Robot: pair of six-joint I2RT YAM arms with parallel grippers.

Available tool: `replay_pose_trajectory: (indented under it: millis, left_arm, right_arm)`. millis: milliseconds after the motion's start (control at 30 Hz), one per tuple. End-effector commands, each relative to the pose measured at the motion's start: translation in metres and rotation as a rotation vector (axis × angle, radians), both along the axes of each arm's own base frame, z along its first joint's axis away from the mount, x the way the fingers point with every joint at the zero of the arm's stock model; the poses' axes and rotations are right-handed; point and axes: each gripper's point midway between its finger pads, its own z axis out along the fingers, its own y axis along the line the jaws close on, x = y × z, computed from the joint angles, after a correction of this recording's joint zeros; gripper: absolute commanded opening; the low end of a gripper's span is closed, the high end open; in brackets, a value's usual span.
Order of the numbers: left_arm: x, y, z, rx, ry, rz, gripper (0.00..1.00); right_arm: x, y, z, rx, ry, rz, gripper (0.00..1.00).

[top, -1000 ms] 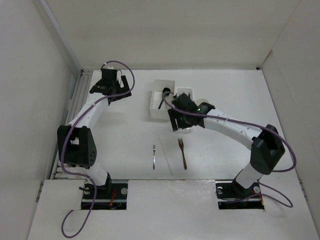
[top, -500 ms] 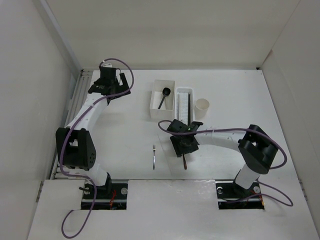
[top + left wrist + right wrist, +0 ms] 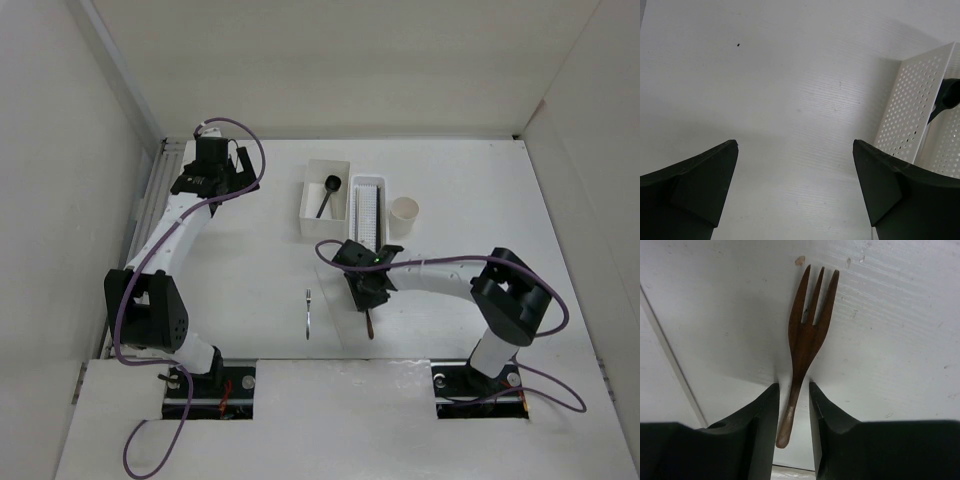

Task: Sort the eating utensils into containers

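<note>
My right pincer (image 3: 791, 402) is down at the surface (image 3: 890, 340), jaws slightly apart on either side of the handle of the brown fork (image 3: 807, 325), which lies flat. My left pincer (image 3: 795, 145) hangs spread wide near the white box (image 3: 912, 110) holding the black spoon (image 3: 325, 196).

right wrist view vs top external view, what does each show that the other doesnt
Only the right wrist view: the dark brown fork close up, three tines, its handle lying between the right gripper's fingers; whether they pinch it is unclear. Only the top external view: the small silver fork, the black spoon in the white square box, the perforated basket, the cream cup, and the left gripper far back left. Both: that brown fork, the right gripper over it, and the white table.
</note>
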Motion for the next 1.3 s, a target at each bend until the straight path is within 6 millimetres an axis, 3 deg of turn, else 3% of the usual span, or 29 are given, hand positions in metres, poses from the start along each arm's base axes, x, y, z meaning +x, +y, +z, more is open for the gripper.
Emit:
replay_pose_trajectory:
  millis: [0,67,100,133,200,333,433,533,567,600,633,733,767,833,867,933,967,1067,1100,1267]
  left_arm:
    - [-0.005,0.001,0.016,-0.012,-0.050,0.000,0.99]
    - [-0.005,0.001,0.016,-0.012,-0.050,0.000,0.99]
    - [-0.004,0.003,0.017,-0.006,-0.051,0.007,0.99]
    - [-0.004,0.003,0.017,-0.006,-0.051,0.007,0.99]
    - [-0.005,0.004,0.020,-0.002,-0.061,0.014,0.99]
    - [-0.005,0.004,0.020,-0.002,-0.061,0.014,0.99]
    - [-0.004,0.002,0.016,-0.007,-0.051,0.006,0.99]
    - [-0.004,0.002,0.016,-0.007,-0.051,0.006,0.99]
    - [-0.004,0.002,0.016,-0.007,-0.051,0.006,0.99]
    - [-0.004,0.002,0.016,-0.007,-0.051,0.006,0.99]
    - [-0.003,0.003,0.018,-0.001,-0.059,0.000,0.99]
    - [-0.003,0.003,0.018,-0.001,-0.059,0.000,0.99]
    - [-0.003,0.003,0.018,-0.001,-0.059,0.000,0.99]
    - [-0.003,0.003,0.018,-0.001,-0.059,0.000,0.99]
    - [-0.003,0.003,0.018,-0.001,-0.059,0.000,0.99]
    - [-0.003,0.003,0.018,0.006,-0.059,-0.005,0.99]
    - [-0.003,0.004,0.018,0.012,-0.059,0.002,0.99]
    - [-0.002,0.006,0.014,0.019,-0.051,0.009,0.99]
    - [-0.002,0.006,0.014,0.026,-0.051,0.003,0.99]
    - [0.001,0.010,0.009,0.048,-0.043,0.013,0.99]
  right_arm:
    - [0.008,0.008,-0.022,-0.001,-0.015,-0.009,0.35]
    - [0.007,0.007,-0.026,-0.011,-0.008,-0.009,0.28]
    - [0.007,0.007,-0.026,-0.011,-0.008,-0.009,0.10]
    - [0.007,0.007,-0.026,-0.011,-0.008,-0.009,0.02]
    - [0.005,0.003,-0.027,-0.011,-0.008,-0.009,0.00]
    - [0.016,0.009,-0.009,0.050,-0.050,-0.005,0.00]
    - [0.037,0.031,0.037,0.147,-0.164,0.077,0.00]
    - [0.071,0.050,0.113,0.263,-0.400,0.130,0.00]
    - [0.079,0.049,0.131,0.281,-0.469,0.130,0.00]
    - [0.086,0.046,0.165,0.317,-0.578,0.138,0.00]
    - [0.110,0.041,0.199,0.358,-0.719,0.074,0.00]
    - [0.140,0.004,0.244,0.390,-0.935,-0.042,0.00]
    - [0.162,-0.021,0.255,0.391,-1.030,-0.137,0.00]
    - [0.183,-0.047,0.266,0.364,-1.128,-0.180,0.00]
    - [0.203,-0.064,0.277,0.383,-1.198,-0.208,0.00]
    - [0.223,-0.074,0.257,0.350,-1.199,-0.185,0.00]
    - [0.233,-0.077,0.261,0.356,-1.230,-0.173,0.00]
    - [0.254,-0.089,0.238,0.362,-1.236,-0.155,0.00]
    - [0.261,-0.097,0.247,0.393,-1.288,-0.173,0.00]
    - [0.275,-0.104,0.224,0.389,-1.267,-0.182,0.00]
